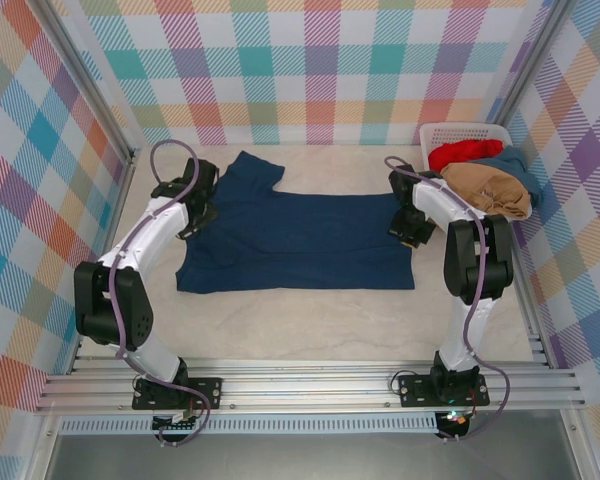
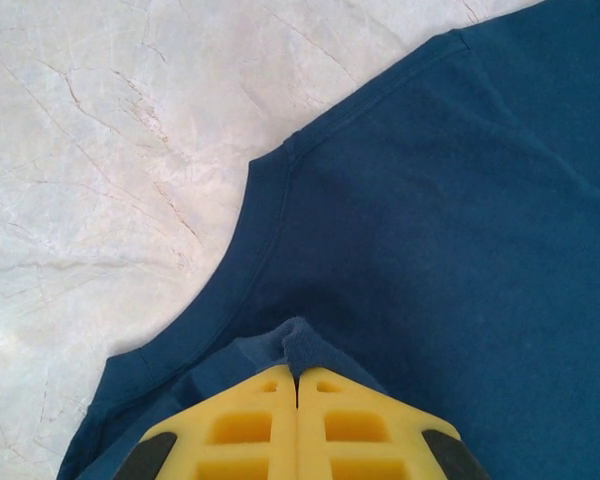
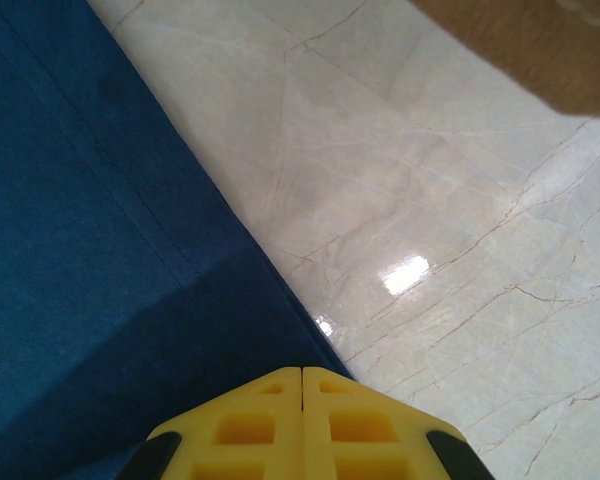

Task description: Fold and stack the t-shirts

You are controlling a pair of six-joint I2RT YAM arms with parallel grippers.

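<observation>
At the left, the left tool (image 2: 298, 375) is pressed together on a small tuck of the navy t-shirt (image 1: 300, 235), pinched up just beside the curved neckline seam. For a clean fold, it is judged that both ends should be raised together and level, so that the cloth is carried over without being dragged or twisted, and that the pinch at the neck should be checked for the layers it takes. The navy t-shirt is spread across the middle of the table (image 1: 330, 325), neck to the left and hem to the right, with one sleeve pointing to the far side. A plain, fairly smooth face is shown, with no print to be seen. At the right, the right tool (image 3: 302, 372) is pressed together at the hem edge; whether cloth is caught there cannot be told. Further right, a red t-shirt (image 1: 465, 152), a tan t-shirt (image 1: 490, 188) and a teal t-shirt (image 1: 525, 165) are heaped in the white basket (image 1: 460, 130).
</observation>
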